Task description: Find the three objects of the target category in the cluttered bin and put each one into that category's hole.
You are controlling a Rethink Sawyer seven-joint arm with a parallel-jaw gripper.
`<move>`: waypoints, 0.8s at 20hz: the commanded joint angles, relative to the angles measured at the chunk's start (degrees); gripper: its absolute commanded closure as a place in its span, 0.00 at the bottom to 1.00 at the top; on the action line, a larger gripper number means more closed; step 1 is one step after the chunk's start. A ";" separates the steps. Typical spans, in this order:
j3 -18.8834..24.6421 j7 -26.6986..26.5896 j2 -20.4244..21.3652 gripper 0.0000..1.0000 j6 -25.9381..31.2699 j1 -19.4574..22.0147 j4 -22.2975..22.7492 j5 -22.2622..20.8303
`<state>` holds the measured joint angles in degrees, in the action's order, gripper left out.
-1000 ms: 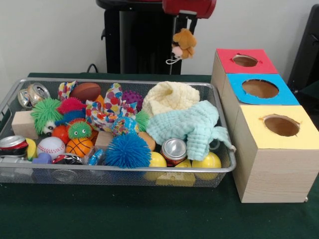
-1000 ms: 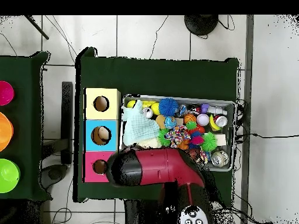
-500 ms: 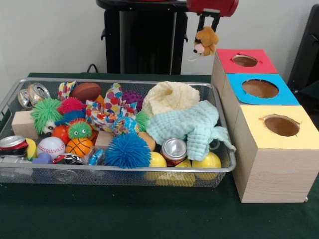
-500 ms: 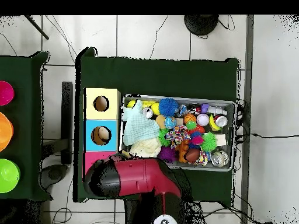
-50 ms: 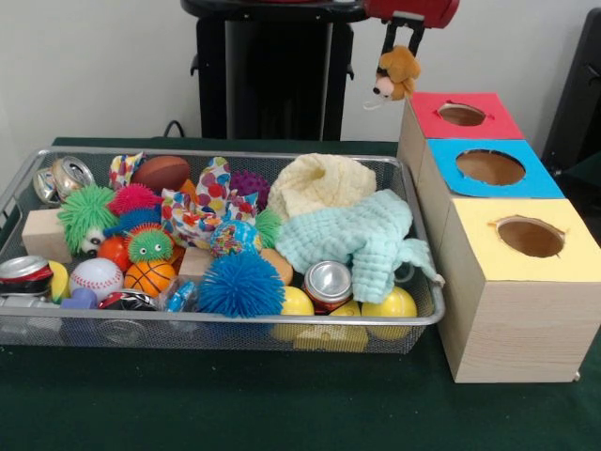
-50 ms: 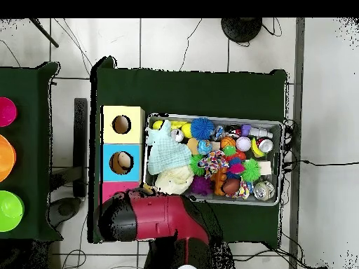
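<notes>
Brown and plush, the small toy dog (image 5: 396, 71) has floppy ears and a pale muzzle; it dangles from the gripper (image 5: 402, 36), pinched shut on it, just beside the red box (image 5: 453, 127). Dark green cloth covers the table (image 5: 235, 404); behind stands a pale wall (image 5: 94, 66).

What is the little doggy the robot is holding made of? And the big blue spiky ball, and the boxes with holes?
The doggy looks like soft brown plush, fuzzy all over. The blue spiky ball seems to be stretchy rubber, going by its thin floppy spikes. The boxes look like pale wood with visible grain, topped in matte red, blue and yellow.
</notes>
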<state>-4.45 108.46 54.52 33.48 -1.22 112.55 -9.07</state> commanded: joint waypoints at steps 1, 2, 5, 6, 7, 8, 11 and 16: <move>-2.45 17.44 -3.49 1.00 -4.49 -2.58 3.04 3.35; -2.55 17.43 -3.66 1.00 -5.09 -2.65 3.39 3.64; -3.42 17.69 -3.62 1.00 -4.71 -3.95 3.13 4.01; -3.73 17.97 -3.66 1.00 -4.60 -4.61 3.03 4.15; -4.07 18.18 -3.75 1.00 -4.62 -5.11 2.88 4.22; -4.17 18.41 -3.87 1.00 -4.71 -5.53 2.93 4.56; -4.80 18.76 -3.80 1.00 -4.21 -6.83 2.72 5.42; -5.57 19.42 -4.56 1.00 -4.32 -8.34 2.24 6.49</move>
<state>-9.22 112.66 52.12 31.96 -8.92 112.59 -5.29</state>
